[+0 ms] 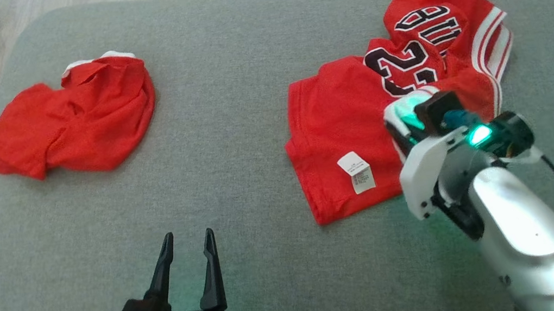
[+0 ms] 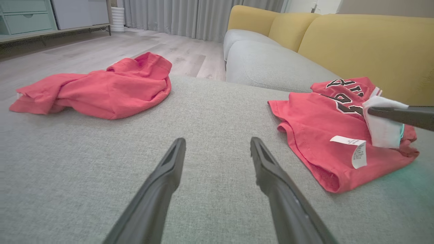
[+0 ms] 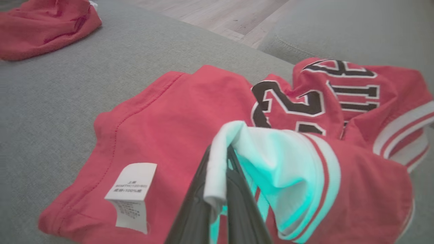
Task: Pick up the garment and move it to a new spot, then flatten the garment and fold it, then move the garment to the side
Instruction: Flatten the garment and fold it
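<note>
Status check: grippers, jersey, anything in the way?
Right gripper shut on jersey white trim. Left gripper open, empty, over cushion. Second red garment apart, far left.

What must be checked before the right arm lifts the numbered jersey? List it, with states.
1. Grip: right gripper shut on the white trim of the jersey: ok.
2. Single layer pinched: cannot tell.
3. Free arm: left gripper open over bare cushion, apart from the jersey: ok.
4. Cloth lying flat: not ok, bunched at the numbers.
5. Spacing: other red garment lies apart from the jersey: ok.
</note>
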Robot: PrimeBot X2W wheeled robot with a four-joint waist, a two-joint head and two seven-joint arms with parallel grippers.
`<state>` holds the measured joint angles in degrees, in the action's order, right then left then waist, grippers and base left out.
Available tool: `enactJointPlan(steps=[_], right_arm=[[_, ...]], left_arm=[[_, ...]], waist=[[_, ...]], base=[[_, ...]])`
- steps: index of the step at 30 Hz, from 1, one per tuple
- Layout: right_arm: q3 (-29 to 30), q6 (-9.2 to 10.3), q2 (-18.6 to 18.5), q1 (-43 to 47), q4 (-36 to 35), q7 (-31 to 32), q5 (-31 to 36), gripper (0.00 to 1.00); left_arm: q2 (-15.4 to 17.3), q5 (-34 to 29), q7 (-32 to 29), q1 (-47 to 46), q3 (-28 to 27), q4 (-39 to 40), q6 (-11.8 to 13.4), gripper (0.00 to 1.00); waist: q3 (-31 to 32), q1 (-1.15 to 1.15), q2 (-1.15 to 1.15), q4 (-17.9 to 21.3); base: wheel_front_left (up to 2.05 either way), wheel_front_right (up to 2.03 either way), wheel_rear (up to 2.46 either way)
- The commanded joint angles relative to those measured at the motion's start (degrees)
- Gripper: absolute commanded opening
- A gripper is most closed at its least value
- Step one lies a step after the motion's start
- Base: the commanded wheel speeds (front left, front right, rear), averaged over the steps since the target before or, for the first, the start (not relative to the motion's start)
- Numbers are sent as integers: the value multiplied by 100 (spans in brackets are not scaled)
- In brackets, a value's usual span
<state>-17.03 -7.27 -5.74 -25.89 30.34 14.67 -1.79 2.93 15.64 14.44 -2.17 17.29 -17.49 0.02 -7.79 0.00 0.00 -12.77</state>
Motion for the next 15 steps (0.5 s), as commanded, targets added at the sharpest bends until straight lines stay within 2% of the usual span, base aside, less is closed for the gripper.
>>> enactJointPlan(steps=[1,7,15], right_arm=[[-171,-22,112,-202,-83,-163,-112,100],[-462,-22,214,-55,-39,-519,-487,100],[-394,-22,175,692,-618,-583,-766,100]], left_arm=[[-4,44,56,-156,-145,154,35,100],[-4,56,56,-100,-159,155,64,100],[-5,46,56,-4,-144,169,63,100]], waist=[[0,0,0,-28],[78,0,0,47],[146,0,0,223]], base=[[0,0,0],[0,0,0],[0,0,0]])
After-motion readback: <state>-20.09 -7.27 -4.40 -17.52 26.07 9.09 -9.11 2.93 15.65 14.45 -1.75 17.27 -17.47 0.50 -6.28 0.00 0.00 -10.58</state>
